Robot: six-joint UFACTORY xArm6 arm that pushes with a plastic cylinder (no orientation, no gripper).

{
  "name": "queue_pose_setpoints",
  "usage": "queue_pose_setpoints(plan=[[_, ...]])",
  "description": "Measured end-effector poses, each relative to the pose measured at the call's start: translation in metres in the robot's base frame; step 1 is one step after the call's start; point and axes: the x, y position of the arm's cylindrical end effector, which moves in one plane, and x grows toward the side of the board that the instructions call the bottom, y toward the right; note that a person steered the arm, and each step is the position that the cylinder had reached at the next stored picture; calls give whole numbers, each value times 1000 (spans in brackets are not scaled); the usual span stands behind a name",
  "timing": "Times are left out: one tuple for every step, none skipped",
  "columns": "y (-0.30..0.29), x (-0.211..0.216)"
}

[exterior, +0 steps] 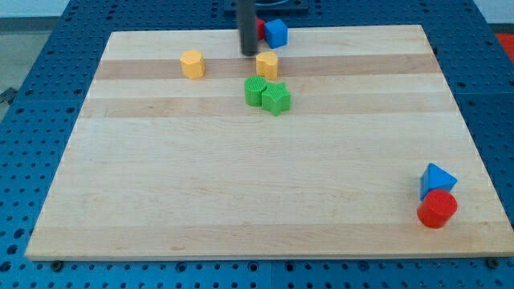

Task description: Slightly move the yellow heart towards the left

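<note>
The yellow heart [267, 65] is seen near the counter's [241, 201] top edge, a small, squat yellow block with a paler top face; its lobes are hard to make out. My tip [249, 53] is placed just beside it, at its upper left. No claw is carried by the rod, so no spread or pinch can be told.

A second yellow block [192, 63] is set well to the view's left of the heart. Two green blocks [267, 94] lie touching each other just below the heart. A blue cube [276, 33] is found above it, with a red block [260, 29] partly hidden behind the rod. At the lower right, a blue block [437, 179] and a red cylinder [437, 209] are seen touching.
</note>
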Motion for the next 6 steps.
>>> queue_pose_setpoints(plan=[[74, 0], [121, 31], [111, 62], [74, 49], [33, 22], [-21, 22]])
